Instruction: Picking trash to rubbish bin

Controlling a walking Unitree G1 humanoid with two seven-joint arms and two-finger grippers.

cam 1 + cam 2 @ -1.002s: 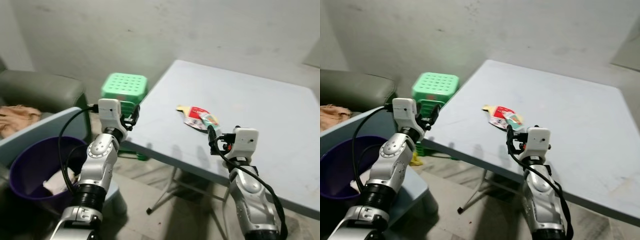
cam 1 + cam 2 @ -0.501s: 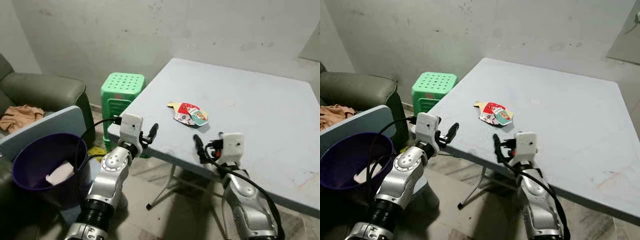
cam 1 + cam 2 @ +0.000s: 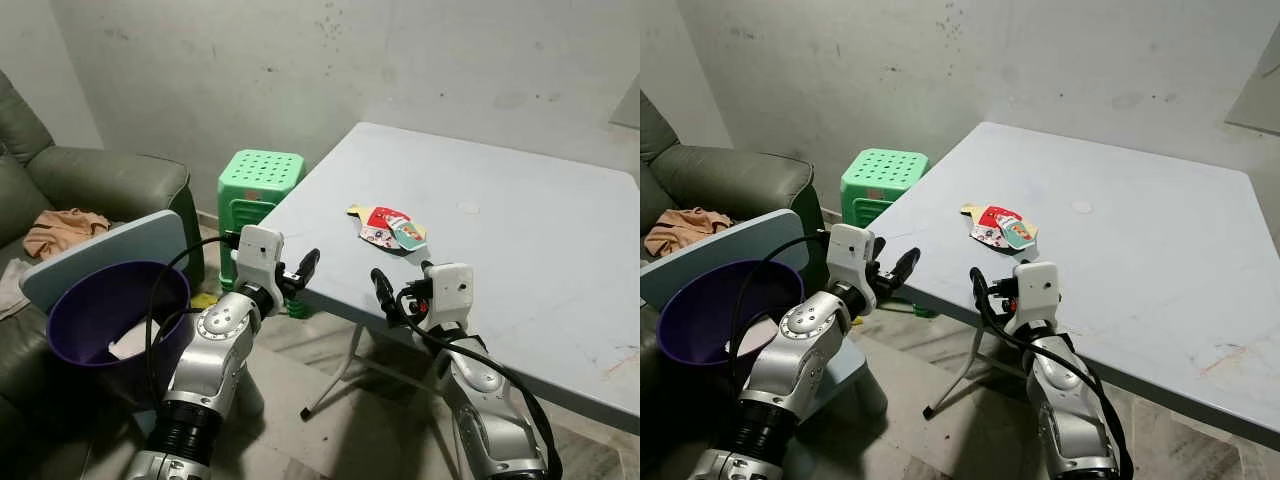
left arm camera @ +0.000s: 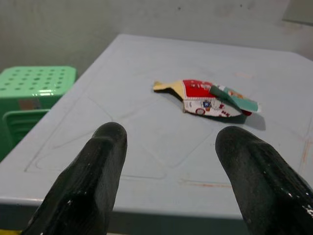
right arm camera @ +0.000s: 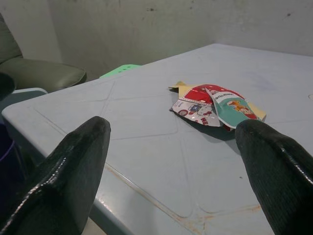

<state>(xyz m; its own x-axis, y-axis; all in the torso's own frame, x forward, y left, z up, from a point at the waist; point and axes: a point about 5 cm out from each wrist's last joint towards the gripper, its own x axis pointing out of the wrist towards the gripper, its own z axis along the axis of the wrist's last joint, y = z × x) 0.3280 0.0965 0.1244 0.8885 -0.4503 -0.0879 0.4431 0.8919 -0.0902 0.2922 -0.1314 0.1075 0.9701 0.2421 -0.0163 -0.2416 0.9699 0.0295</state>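
A crumpled red, white and teal snack wrapper (image 3: 390,228) lies flat on the pale blue surface (image 3: 520,210), near the front edge and well in from the corners, and nothing touches it. We see our right tool (image 5: 171,166) held low just off that front edge, its two black fingers (image 5: 73,166) spread wide and empty, with the wrapper framed between them from the wrist. Our left tool (image 4: 171,176) sits at the surface's near corner, also released, its fingers (image 4: 98,171) apart and pointed toward the wrapper across bare tabletop. To our left a purple bin (image 3: 110,310) stands on a chair with a pale scrap of paper inside, and the chair's grey-blue back rises behind it. A green plastic stool (image 3: 258,185) stands beside the surface, against a stained grey wall (image 3: 300,70). A dark green sofa (image 3: 90,180) holds an orange cloth (image 3: 62,226).
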